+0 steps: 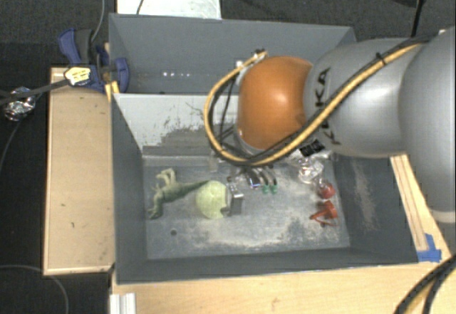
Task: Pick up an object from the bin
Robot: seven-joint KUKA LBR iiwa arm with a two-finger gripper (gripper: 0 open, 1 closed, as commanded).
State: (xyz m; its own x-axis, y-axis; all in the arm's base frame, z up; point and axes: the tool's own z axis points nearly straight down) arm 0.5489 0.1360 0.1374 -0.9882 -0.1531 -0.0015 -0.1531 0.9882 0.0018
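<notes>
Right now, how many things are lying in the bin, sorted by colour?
Green: 2, a lizard toy and a pale ball
Red: 2, an upper piece and a lower piece
Clear: 1, a small clear piece
Grey: 1, a metal tool
Total: 6 in view; the arm may cover more.

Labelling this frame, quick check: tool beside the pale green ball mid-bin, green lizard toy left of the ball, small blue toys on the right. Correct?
One error: the small toys on the right of the bin are red, not blue, as the camera view shows. The rest stands: tool beside the pale green ball, green lizard toy left of the ball.
</notes>
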